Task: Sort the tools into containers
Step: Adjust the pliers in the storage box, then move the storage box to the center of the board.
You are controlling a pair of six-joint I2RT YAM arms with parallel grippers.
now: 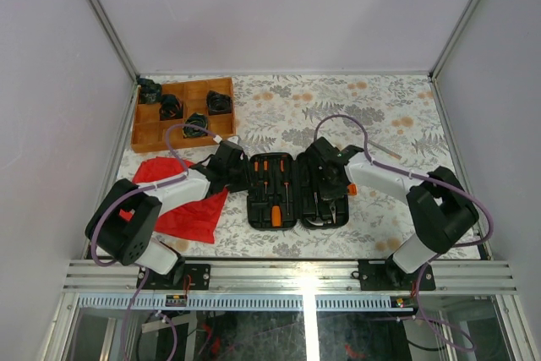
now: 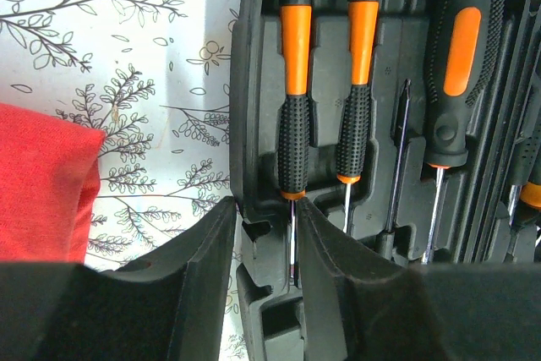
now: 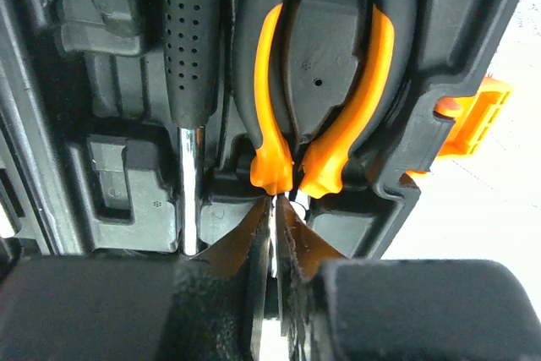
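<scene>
1. Black plastic case [image 1: 254,200] is lying open and flat between your arms, and it is carrying the biggest risk. Both grippers are working inside it, so a sideways pull from either is likely dragging or tipping the whole shell.
2. The pliers [image 3: 321,107] are sitting in their moulded slot in the case's right half. Your right gripper [image 3: 275,213] is pressing its fingers almost together on a sliver of metal at the pliers' head. A hold that thin is inviting a slip, and a tilted lift is likely jamming the handles against the slot walls.
3. The leftmost screwdriver [image 2: 294,116] is resting in the left half. Your left gripper [image 2: 266,217] is standing partly spread, straddling its shaft and the case's rim, so closing here is risking a pinch on the rim too.
4. The wooden tray [image 1: 150,134] is sitting well apart at the far left, holding dark items and blocking nothing.
5. The red cloth [image 1: 190,213] is lying just beside the case under your left arm, where it could be snagging.
6. The orange latch [image 3: 482,107] is jutting out near the pliers' slot, clear of your right fingers.
</scene>
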